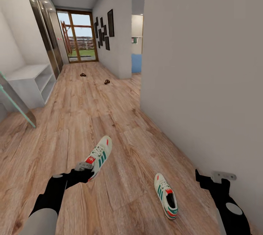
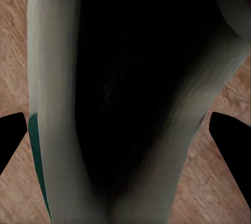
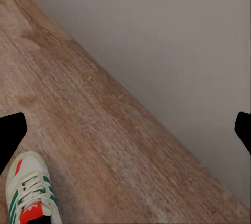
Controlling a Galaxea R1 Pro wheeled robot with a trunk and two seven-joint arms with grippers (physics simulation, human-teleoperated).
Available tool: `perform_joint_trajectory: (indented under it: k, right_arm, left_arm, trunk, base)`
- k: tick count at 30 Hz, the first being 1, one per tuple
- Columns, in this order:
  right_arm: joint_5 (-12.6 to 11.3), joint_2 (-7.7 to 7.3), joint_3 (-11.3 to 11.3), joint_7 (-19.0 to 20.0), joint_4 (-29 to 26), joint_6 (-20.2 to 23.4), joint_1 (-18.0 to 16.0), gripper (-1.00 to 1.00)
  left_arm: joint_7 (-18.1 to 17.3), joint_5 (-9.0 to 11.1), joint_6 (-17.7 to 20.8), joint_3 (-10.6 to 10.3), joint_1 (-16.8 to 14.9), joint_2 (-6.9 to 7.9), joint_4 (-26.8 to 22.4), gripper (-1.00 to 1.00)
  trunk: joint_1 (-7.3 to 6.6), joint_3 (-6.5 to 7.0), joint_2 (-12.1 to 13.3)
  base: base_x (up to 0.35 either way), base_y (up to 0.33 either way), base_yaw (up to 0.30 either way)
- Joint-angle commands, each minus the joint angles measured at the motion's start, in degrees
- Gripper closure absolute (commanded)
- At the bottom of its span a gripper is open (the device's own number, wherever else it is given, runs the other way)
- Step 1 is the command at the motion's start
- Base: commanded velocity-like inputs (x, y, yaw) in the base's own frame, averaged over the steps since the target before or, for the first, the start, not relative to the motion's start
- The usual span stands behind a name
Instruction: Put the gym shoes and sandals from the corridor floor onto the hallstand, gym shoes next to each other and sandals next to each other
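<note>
In the corridor, the left gripper (image 1: 84, 171) pinches one sneaker (image 1: 99, 156) at its heel collar, a light, stiff-rimmed hold; the other sneaker (image 1: 166, 196) lies nearby on the floor (image 1: 109, 118), the right gripper (image 1: 204, 178) spread and empty.

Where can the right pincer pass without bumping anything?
Bare floor lies between the two gym shoes, and a narrower strip between the floor shoe and the wall. It is crowded at the left pincer, which is at the other shoe. The right pincer hangs beside the wall.
</note>
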Motion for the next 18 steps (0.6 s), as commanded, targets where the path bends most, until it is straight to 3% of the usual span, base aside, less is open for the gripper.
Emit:
perform_joint_trajectory:
  k: [1,3,4,5,7,10,11,13,14,16,18]
  right_arm:
    - [0.7,-0.06,0.0,0.0,-0.9,0.4,0.0,-1.0]
    - [0.7,-0.07,0.1,0.0,-0.9,0.4,0.0,-1.0]
    - [0.7,-0.07,0.1,0.0,-0.8,0.4,0.0,-1.0]
    - [0.8,-0.13,0.2,0.1,-0.3,0.4,0.0,-1.0]
    - [0.7,-0.11,0.4,0.2,1.4,0.4,0.0,-1.0]
    - [0.7,-0.2,3.3,0.1,5.3,0.6,-0.3,-1.0]
    - [0.7,-0.22,6.6,0.1,8.3,1.5,-1.7,-1.0]
    - [0.7,-0.24,8.8,0.0,11.0,3.0,-4.2,-1.0]
    - [0.7,-0.2,10.3,-0.1,14.1,4.9,-7.6,-1.0]
    - [0.7,-0.19,10.9,-0.1,16.5,6.0,-10.1,-1.0]
    - [0.6,-0.17,11.5,-0.1,22.5,7.4,-14.6,-1.0]
  left_arm:
    - [-0.5,0.4,0.2,0.4,-0.3,-0.34,0.3,1.0]
    - [-0.5,0.9,0.2,0.4,-0.5,-0.37,0.3,1.0]
    - [-0.5,1.8,0.2,0.4,-0.6,-0.37,0.3,1.0]
    - [-0.4,4.2,0.2,0.3,-1.0,-0.42,0.1,1.0]
    - [-0.4,5.4,0.2,0.3,-1.5,-0.51,0.0,1.0]
    - [-0.3,6.7,0.5,0.3,-4.3,-0.57,0.2,1.0]
    - [0.0,7.0,0.6,0.3,-6.7,-0.61,0.4,1.0]
    - [0.4,7.2,0.7,0.3,-8.3,-0.82,0.5,1.0]
    - [1.0,7.3,0.7,0.3,-9.4,-1.41,0.6,1.0]
    - [1.7,7.3,0.7,0.3,-9.8,-1.93,0.6,1.0]
    - [3.6,7.3,0.4,0.3,-9.9,-2.72,0.6,1.0]
  trunk:
    - [-0.01,-0.06,0.0]
    - [-0.01,-0.06,0.0]
    - [-0.01,-0.06,0.0]
    - [-0.01,-0.06,0.0]
    - [-0.01,-0.06,0.0]
    - [-0.01,-0.06,0.0]
    - [-0.01,-0.06,0.0]
    - [-0.01,-0.06,0.0]
    - [-0.01,-0.06,0.0]
    - [-0.01,-0.06,0.0]
    - [-0.01,-0.06,0.0]
  base:
    - [-0.001,0.0,0.009]
    - [-0.001,0.0,0.006]
    - [0.0,0.0,0.004]
    - [0.0,0.0,0.001]
    - [0.0,0.0,0.0]
    - [0.0,0.0,0.0]
    - [0.0,0.0,0.0]
    - [0.0,0.0,0.0]
    - [0.0,0.0,0.0]
    - [0.0,0.0,0.0]
    - [0.0,0.0,0.0]
